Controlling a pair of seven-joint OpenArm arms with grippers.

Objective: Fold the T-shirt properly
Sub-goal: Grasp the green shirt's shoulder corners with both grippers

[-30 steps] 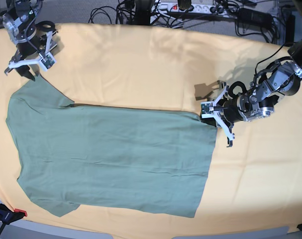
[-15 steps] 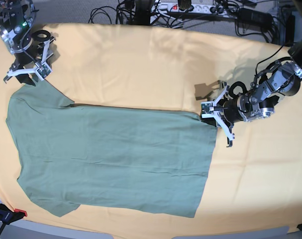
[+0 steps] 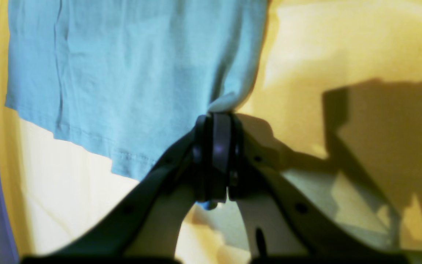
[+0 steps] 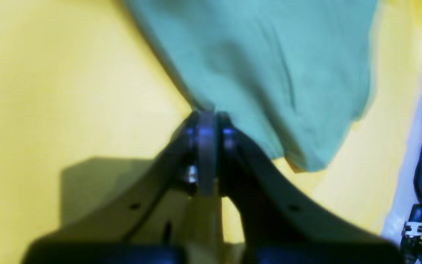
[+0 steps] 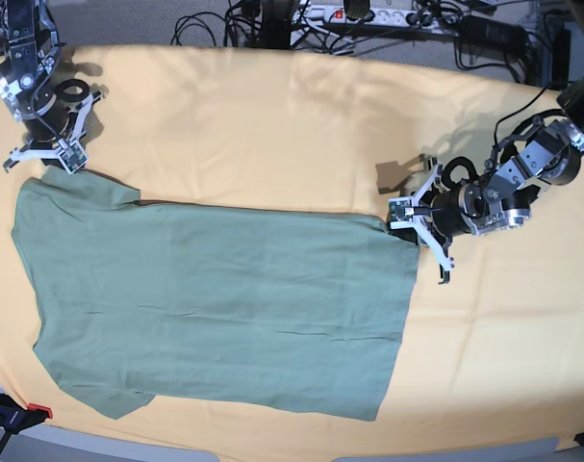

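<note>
The sage-green T-shirt [image 5: 215, 298] lies flat on the yellow-orange cloth, with its sleeves at the base view's left and its hem at the right. My left gripper [image 5: 397, 223] is at the hem's upper corner. In the left wrist view it [image 3: 214, 119] is shut, pinching that corner of the T-shirt [image 3: 123, 73]. My right gripper [image 5: 49, 166] is at the upper sleeve's tip. In the right wrist view it [image 4: 205, 121] is closing on the edge of the T-shirt [image 4: 269, 55].
The yellow-orange cloth [image 5: 272, 125] covers the whole table. Cables and a power strip [image 5: 368, 14] lie behind its far edge. A clamp with a red tip [image 5: 17, 416] sits at the front left corner. A small brown patch [image 5: 393, 175] lies near my left gripper.
My right gripper has moved left and slightly down, to the upper sleeve's tip, and that sleeve's tip now lies lower and flatter. My left gripper and the hem have stayed in place.
</note>
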